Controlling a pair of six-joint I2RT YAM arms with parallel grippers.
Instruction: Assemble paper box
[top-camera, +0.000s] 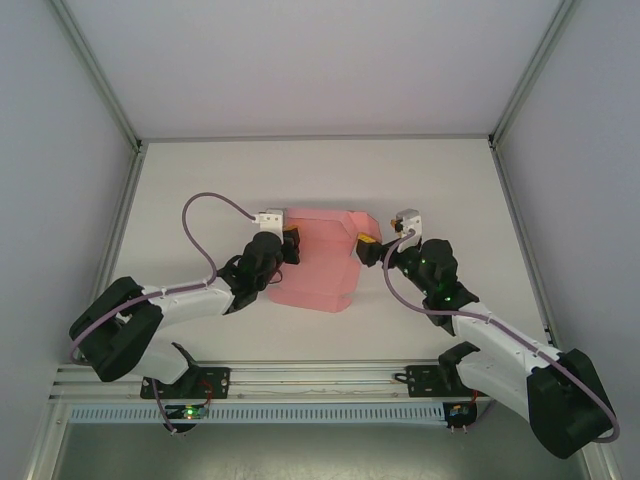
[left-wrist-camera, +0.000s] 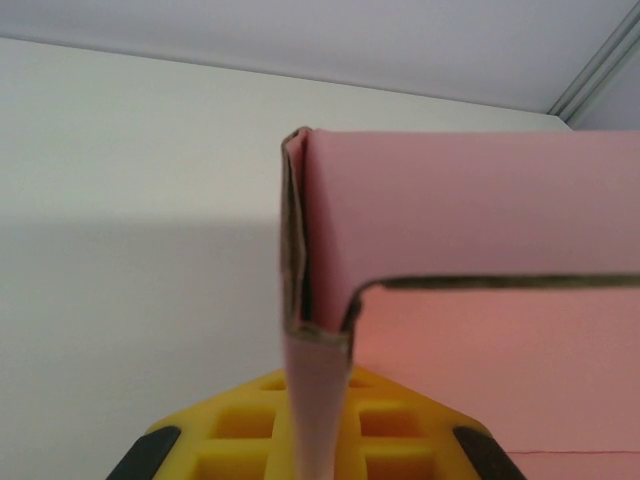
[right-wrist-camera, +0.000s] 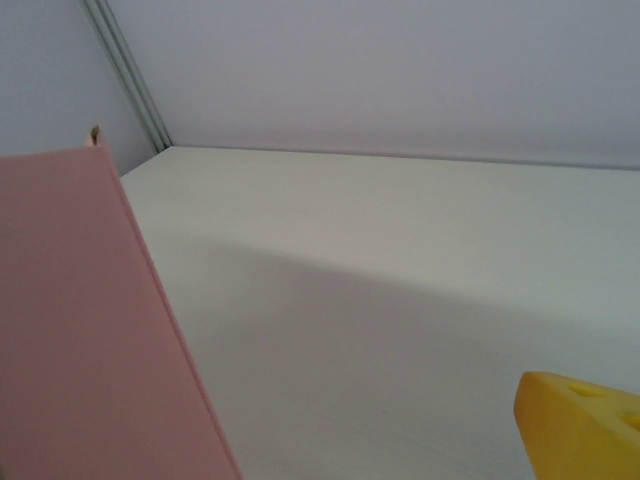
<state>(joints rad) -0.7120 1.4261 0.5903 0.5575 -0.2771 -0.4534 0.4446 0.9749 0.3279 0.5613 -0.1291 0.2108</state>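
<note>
Left pincer (top-camera: 289, 246) of mine is clamped tight on the left wall of the pink thin-card paper box (top-camera: 325, 265), which sits half-formed on the white table (top-camera: 200, 180) between my two arms. From my left wrist I see that wall as a doubled fold of card standing upright, pinched between my yellow pads (left-wrist-camera: 235, 425), with the corner at its top not quite closed. To do this step well, I judge I should hold that fold firmly without crushing it, so the crease stays sharp while the other side is worked. Right pincer (top-camera: 372, 243) stands with its jaws wide apart, closed on nothing, just beside the box's right wall. I would bring it squarely against that panel, press the fold home, and avoid dragging the whole box sideways against my left grip.
</note>
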